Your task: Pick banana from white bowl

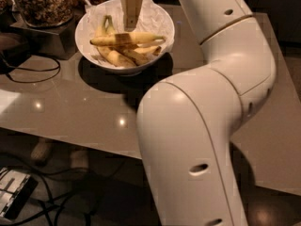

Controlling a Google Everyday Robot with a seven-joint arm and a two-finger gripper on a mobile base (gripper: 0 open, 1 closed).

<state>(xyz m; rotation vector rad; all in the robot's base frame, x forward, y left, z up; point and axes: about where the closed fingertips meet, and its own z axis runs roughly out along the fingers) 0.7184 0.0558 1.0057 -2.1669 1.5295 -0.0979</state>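
the gripper [130, 25] hangs inside the white bowl [141, 68] rim, directly above the banana [143, 37] middle. the banana's long axis runs left-right beneath it. grip state cannot be told.

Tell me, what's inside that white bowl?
The white bowl holds crumpled paper and shorter bananas, with the long banana lying across them. The gripper hangs over its middle. Anything beneath the pile is covered.

Dim, warm light, seemingly from overhead. Bright glints dot the glossy table [70, 98] — the white bowl [169, 26] casts a dark shadow in front. The gripper [131, 25] hangs just over the bowl, softly lit.
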